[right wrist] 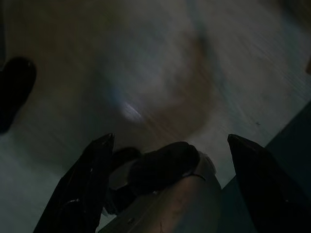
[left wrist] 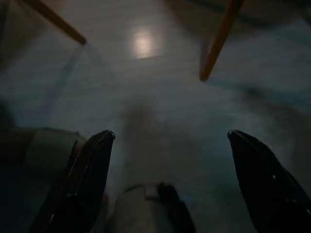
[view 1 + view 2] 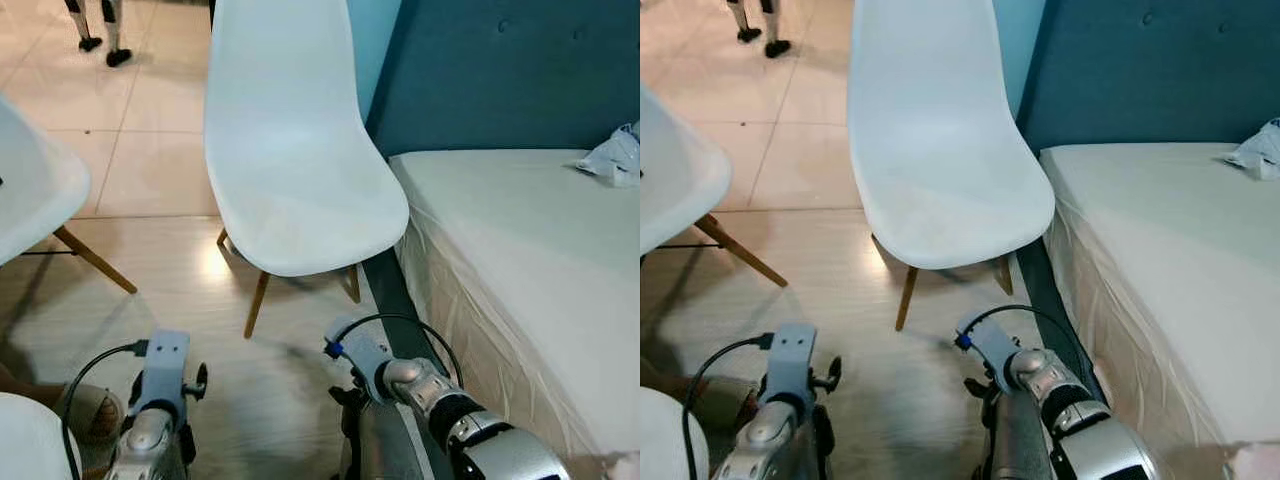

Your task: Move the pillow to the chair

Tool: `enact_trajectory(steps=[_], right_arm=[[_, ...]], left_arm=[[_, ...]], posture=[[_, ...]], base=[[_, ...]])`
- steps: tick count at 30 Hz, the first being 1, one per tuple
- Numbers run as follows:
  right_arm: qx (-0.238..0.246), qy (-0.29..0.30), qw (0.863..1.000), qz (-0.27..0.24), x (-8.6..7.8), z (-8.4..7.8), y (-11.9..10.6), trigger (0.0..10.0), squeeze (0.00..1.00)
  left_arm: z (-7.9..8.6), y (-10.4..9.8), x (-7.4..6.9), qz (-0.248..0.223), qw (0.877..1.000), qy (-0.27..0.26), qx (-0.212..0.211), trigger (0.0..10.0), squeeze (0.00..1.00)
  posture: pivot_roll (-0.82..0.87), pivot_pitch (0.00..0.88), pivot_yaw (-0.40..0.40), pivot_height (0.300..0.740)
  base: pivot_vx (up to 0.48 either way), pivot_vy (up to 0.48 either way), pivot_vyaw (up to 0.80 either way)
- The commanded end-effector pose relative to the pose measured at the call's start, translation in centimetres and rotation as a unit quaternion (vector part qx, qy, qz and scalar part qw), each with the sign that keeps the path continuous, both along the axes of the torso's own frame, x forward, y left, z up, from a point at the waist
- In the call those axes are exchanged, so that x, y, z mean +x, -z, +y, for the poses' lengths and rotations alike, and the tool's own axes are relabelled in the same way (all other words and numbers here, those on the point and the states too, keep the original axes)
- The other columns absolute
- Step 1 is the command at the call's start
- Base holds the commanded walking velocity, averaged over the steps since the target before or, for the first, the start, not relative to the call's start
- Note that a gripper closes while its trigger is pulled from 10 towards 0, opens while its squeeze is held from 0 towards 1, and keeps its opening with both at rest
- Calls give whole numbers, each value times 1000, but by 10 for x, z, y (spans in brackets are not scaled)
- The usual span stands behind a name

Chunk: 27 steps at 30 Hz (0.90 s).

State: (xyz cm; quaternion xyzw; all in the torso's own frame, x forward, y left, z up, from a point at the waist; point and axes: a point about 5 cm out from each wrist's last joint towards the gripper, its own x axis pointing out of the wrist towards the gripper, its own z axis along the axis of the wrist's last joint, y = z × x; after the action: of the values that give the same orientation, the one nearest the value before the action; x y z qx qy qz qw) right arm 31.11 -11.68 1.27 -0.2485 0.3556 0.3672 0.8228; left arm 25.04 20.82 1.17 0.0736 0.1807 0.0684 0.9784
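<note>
A white shell chair (image 3: 290, 150) on wooden legs stands straight ahead on the tiled floor, its seat bare. On the bed's far right edge lies a crumpled white item (image 3: 615, 155), cut off by the frame; I cannot tell whether it is the pillow. My left arm (image 3: 160, 385) and right arm (image 3: 400, 380) hang low in front of me, well short of the chair. In the left wrist view my left gripper (image 2: 170, 141) is open over bare floor. In the right wrist view my right gripper (image 1: 170, 143) is open too, holding nothing.
The bed (image 3: 520, 250) with a white mattress and blue headboard (image 3: 500, 80) fills the right side, close beside the chair. A second white chair (image 3: 30, 180) stands at the left. Two dark feet (image 3: 100, 40) stand far back on the floor.
</note>
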Motion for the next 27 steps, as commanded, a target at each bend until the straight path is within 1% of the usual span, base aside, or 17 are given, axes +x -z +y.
enact_trajectory(steps=[1, 3, 5, 8, 11, 12, 14, 21, 24, 26, 27], right_arm=[[-23, -21, 999, 24, -5, 1, 5, 10000, 0], [-26, -24, 999, 24, -5, 2, 5, 10000, 0], [-27, -32, 998, 35, -7, 5, 6, 10000, 0], [-50, -74, 995, 54, -13, 11, 11, 10000, 0], [-64, -87, 993, 57, -14, 15, 11, 10000, 0], [-65, -88, 992, 57, -14, 15, 11, 10000, 0], [-79, -99, 991, 44, -11, 18, 9, 10000, 0], [-80, -103, 991, 26, -6, 24, 3, 10000, 0], [-87, -118, 989, 21, -6, 28, 2, 10000, 0], [-88, -122, 988, 23, -7, 29, 3, 10000, 0], [-92, -137, 986, 25, -8, 31, 3, 10000, 0]], left_arm=[[-1, -3, -2, 3, 1000, 18, 13, 10000, 0], [-1, -4, -2, 2, 1000, 21, 16, 10000, 0], [2, -6, -1, 1, 1000, 21, 17, 10000, 0], [6, -11, -1, -1, 999, 24, 23, 10000, 0], [9, -17, -2, -1, 999, 30, 27, 10000, 0], [10, -18, -2, -1, 999, 30, 28, 10000, 0], [12, -21, -4, -1, 999, 38, 34, 10000, 0], [18, -30, -10, -6, 998, 48, 41, 10000, 0], [20, -37, -13, -9, 998, 53, 44, 10000, 0], [20, -39, -13, -10, 998, 53, 44, 10000, 0], [20, -42, -14, -12, 997, 53, 45, 10000, 0]], posture=[[74, 274, -170, 441], [74, 274, -170, 441], [97, 279, -167, 441], [132, 293, -163, 441], [153, 313, -159, 441], [153, 313, -159, 441], [171, 346, -153, 441], [195, 390, -144, 441], [216, 416, -144, 441], [219, 418, -145, 441], [234, 426, -146, 441]], base=[[0, 0, 0], [0, 0, 0], [0, 0, 0], [0, 0, 0], [0, 0, 0], [0, 0, 0], [0, 0, 0], [0, 0, 0], [0, 0, 0], [0, 0, 0], [0, 0, 0]])
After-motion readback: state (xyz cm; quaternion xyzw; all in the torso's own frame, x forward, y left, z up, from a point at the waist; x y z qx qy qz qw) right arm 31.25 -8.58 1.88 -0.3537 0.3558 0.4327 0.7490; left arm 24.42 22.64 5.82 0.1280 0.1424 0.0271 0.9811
